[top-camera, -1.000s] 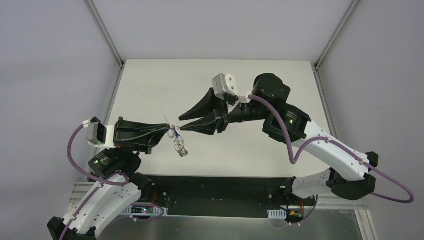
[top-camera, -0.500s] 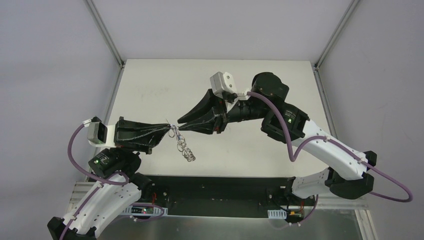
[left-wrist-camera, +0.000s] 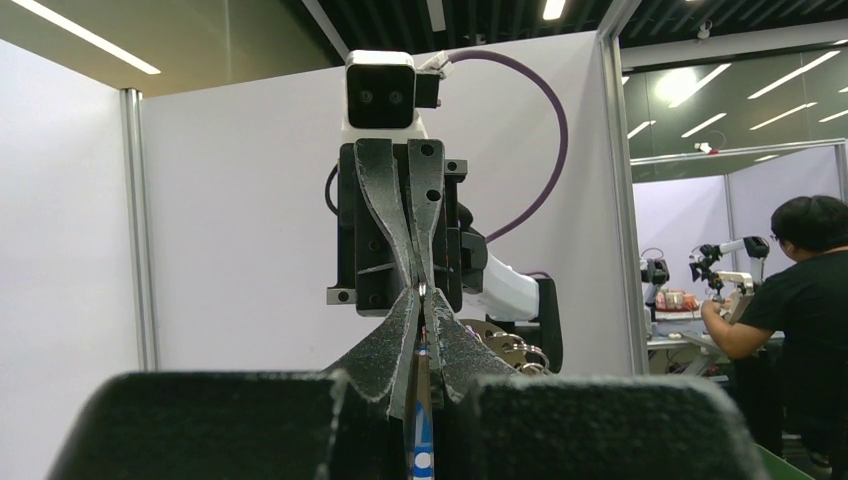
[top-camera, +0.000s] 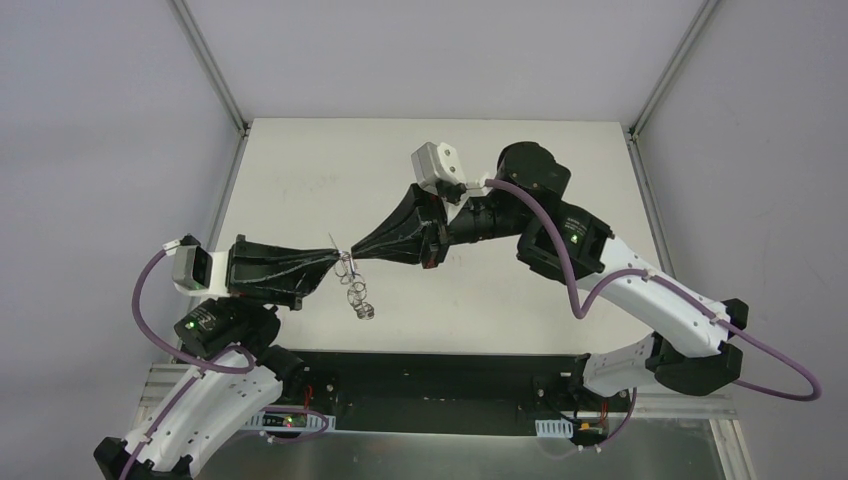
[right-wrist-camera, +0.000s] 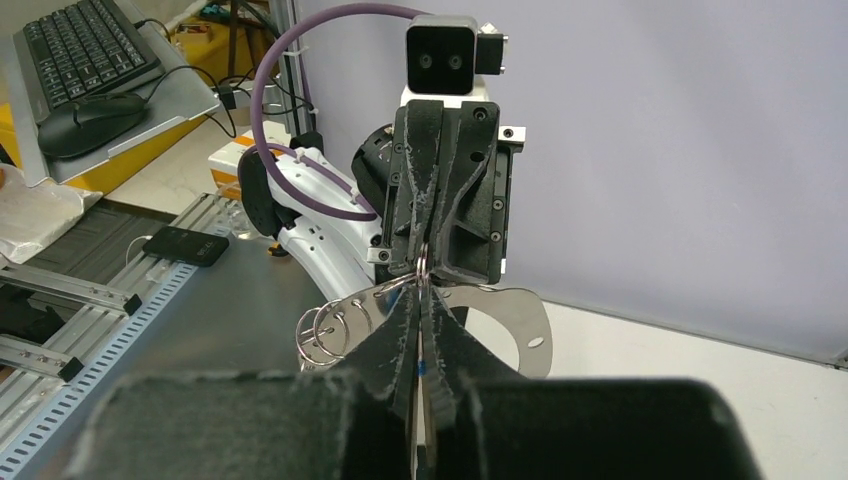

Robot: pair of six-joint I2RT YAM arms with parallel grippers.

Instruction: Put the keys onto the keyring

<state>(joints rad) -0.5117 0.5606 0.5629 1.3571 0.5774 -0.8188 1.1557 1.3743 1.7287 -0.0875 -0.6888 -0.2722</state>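
Counted on inspection: one keyring (top-camera: 357,293); one blue key (right-wrist-camera: 424,368); two end effectors, namely left end effector (top-camera: 338,256) and right end effector (top-camera: 358,254); one desk (top-camera: 520,290).

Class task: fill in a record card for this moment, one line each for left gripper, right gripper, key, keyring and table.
left gripper: shut, pinching a loop of the keyring at its tips
right gripper: shut, tip to tip with the left gripper, a blue sliver between its fingers
key: blue, mostly hidden; blue also shows between the left fingers
keyring: silvery loops hanging below the meeting tips
table: white, under both arms
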